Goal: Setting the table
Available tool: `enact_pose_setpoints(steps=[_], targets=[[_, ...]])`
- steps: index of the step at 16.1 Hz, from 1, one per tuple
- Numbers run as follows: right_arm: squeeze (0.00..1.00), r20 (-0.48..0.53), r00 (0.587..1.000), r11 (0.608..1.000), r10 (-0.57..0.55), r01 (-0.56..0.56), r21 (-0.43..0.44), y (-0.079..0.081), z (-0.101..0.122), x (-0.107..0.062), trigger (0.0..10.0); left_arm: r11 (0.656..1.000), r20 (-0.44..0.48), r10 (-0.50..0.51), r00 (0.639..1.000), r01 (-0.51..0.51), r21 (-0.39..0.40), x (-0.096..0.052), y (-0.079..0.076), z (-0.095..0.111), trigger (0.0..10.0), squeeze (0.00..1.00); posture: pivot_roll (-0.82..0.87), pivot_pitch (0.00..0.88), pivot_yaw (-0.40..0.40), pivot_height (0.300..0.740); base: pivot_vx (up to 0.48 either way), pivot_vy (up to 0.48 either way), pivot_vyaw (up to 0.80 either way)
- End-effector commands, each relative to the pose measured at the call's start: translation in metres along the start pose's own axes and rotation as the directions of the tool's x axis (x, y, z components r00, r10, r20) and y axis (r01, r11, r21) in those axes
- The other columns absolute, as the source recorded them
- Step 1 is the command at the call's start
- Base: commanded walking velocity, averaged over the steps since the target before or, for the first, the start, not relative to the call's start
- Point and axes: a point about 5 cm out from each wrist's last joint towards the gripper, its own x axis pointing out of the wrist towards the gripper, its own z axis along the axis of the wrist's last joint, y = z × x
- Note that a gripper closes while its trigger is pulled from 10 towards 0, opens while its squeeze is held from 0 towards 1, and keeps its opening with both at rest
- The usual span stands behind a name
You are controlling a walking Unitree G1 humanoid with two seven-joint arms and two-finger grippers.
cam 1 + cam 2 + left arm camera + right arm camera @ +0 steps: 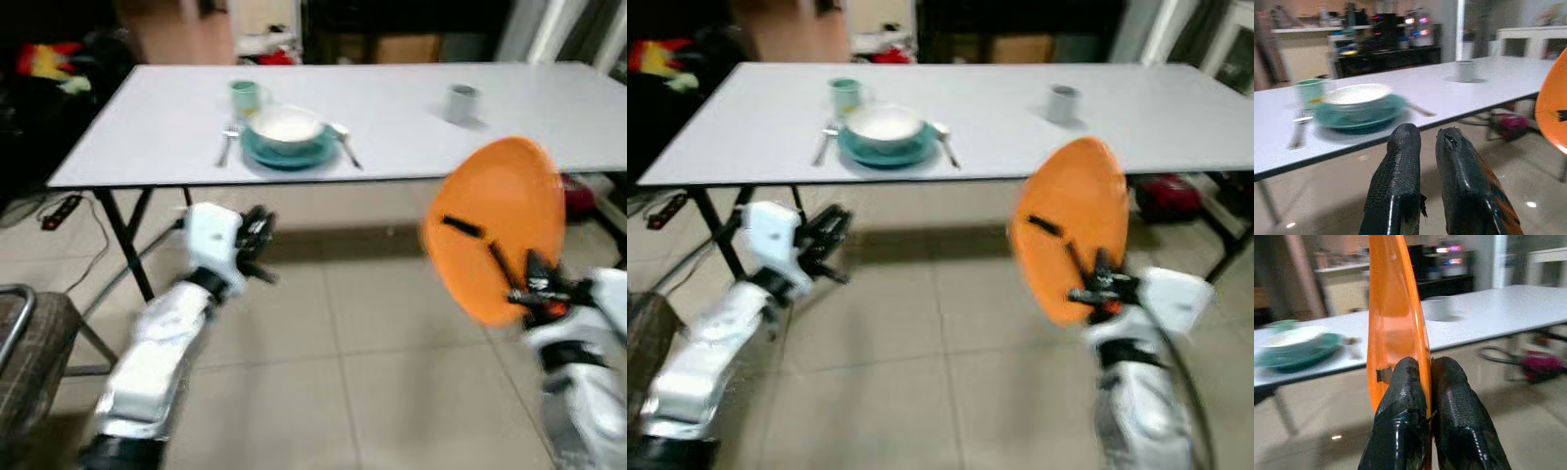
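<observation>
**Orange plate up in the right gripper, short of the table**

Orange plate is off the ground and on edge, pinched at its lower rim by the right gripper, both black fingers pressed tight against the rim, one on each face. It hangs in the air over the tiled floor, in front of the white table's near edge and not touching it.

Over on the other side, the left gripper is raised above table-top height, in front of the near edge, its two fingers close together with just a thin gap and nothing between them.

On the tabletop, one place is already laid: a teal plate with a white bowl sitting in it, a fork just to its left, a spoon just to its right, and a green cup behind, toward the far left of the setting. Further right, well apart from all that, stands a grey cup on its own. The head views are blurred.
</observation>
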Motion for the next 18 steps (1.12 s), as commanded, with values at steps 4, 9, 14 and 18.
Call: enact_pose_setpoints(steps=[4, 9, 14, 18], targets=[[0.00, 0.063, 0.998, 1.000, 0.013, -0.013, 0.000, 0.0011, 0.0115, 0.0010, 10.0, 1.000, 0.012, -0.019, 1.000, 0.019, 0.009, 0.0032, -0.0038, 0.0033, 10.0, 0.00, -0.20, 0.000, -0.011, 0.740, 0.369, 0.000, 0.00], [0.00, 0.060, 0.998, 1.000, 0.018, -0.018, -0.001, 0.0021, 0.0108, 0.0001, 10.0, 1.000, 0.009, -0.025, 1.000, 0.025, 0.007, 0.0021, -0.0042, 0.0014, 10.0, 0.00, -0.20, 0.000, -0.006, 0.740, 0.368, 0.000, -0.32], [0.00, 0.049, 0.998, 0.999, 0.034, -0.034, 0.002, 0.0047, 0.0093, 0.0002, 10.0, 1.000, 0.012, -0.021, 1.000, 0.021, 0.001, 0.0026, -0.0036, 0.0021, 10.0, 0.00, -0.19, 0.000, -0.013, 0.740, 0.370, 0.000, -0.48], [0.00, 0.045, 0.998, 0.999, 0.054, -0.054, -0.003, 0.0072, 0.0086, 0.0005, 10.0, 1.000, 0.013, -0.020, 1.000, 0.020, 0.005, 0.0013, -0.0036, 0.0030, 10.0, 0.00, -0.18, 0.000, -0.020, 0.740, 0.368, 0.000, -0.80]])
